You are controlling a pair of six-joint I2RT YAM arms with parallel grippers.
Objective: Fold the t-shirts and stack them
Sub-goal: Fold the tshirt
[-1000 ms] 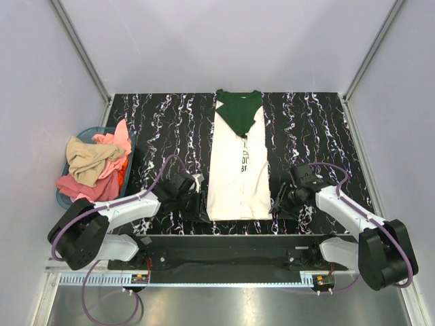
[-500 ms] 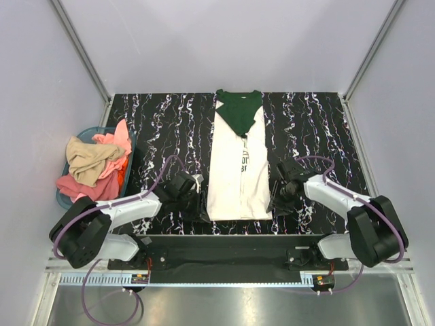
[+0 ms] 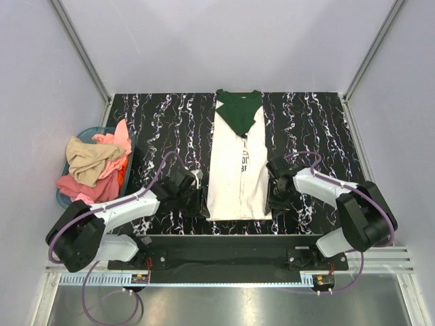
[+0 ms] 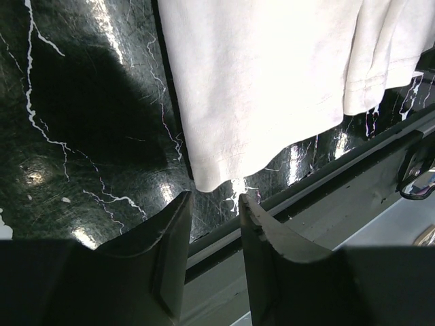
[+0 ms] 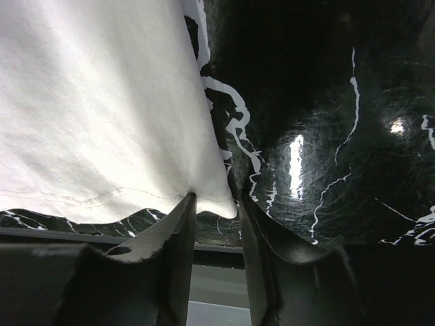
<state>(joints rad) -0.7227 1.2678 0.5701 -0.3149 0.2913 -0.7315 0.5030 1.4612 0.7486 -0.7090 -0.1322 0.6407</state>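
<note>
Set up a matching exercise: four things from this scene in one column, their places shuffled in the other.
Things:
1. cream-white t-shirt
2. dark green upper part of the same t-shirt
3. blue basket
4. right end effector

Places:
A. far left, holding heaped clothes
B. at the cream shirt's near right corner
C. far end of the table, centred
D. long folded strip down the middle

Pairs: 1-D, 2-C, 3-A, 4-B

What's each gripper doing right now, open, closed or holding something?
Left gripper: open, empty, just short of a corner of the cream-white t-shirt.
Right gripper: open, tips at the shirt's other near corner, not clamped.
</note>
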